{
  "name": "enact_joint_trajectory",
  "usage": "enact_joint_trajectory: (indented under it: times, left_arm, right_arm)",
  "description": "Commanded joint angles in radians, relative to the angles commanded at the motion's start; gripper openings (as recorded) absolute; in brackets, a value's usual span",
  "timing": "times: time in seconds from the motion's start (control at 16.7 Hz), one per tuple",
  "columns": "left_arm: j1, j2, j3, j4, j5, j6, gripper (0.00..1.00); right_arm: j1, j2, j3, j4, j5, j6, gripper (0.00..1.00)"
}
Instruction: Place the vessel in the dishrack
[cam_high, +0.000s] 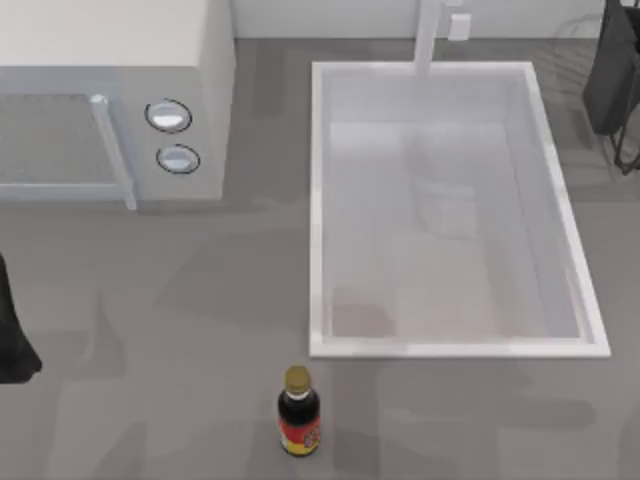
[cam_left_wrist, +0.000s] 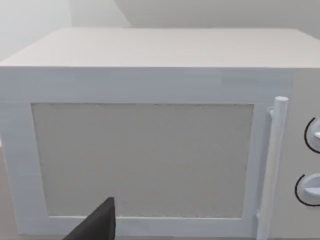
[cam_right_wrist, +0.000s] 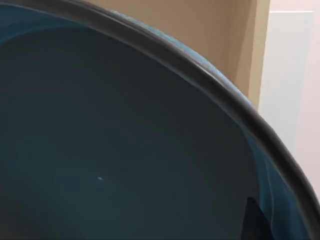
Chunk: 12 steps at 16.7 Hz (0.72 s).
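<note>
The right arm (cam_high: 612, 70) is at the table's far right corner, over the dishrack (cam_high: 575, 60) wires. The bowl (cam_right_wrist: 115, 150) sits directly against the right wrist camera, far nearer than the parked left arm (cam_high: 12, 340). Neither gripper's finger state can be determined.

Vessel (cam_right_wrist: 125, 150): a deep teal-blue interior is bounded by a dark rim. Sink basin (cam_high: 322, 200): white walls and a pale floor are shown. Microwave (cam_left_wrist: 150, 75): an off-white casing and grey door panel are seen, with its two knobs ringed in black. Sauce bottle (cam_high: 299, 415): a dark body is capped in yellow and labelled red and yellow. Table (cam_high: 150, 300): mottled grey.
</note>
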<state>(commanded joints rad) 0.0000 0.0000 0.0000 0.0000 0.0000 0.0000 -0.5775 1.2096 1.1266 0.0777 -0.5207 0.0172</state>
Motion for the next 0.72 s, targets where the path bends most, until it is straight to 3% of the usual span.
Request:
enact_joint_trajectory:
  times: [0.42,0.72]
  left_arm:
    - [0.000,0.000,0.000,0.000,0.000,0.000,1.00]
    - [0.000,0.000,0.000,0.000,0.000,0.000,1.00]
  right_arm:
    - [0.177,0.423,-0.090,0.549,0.165,0.000,0.00]
    - [0.267,0.582,-0.146,0.740,0.241,-0.001,0.00]
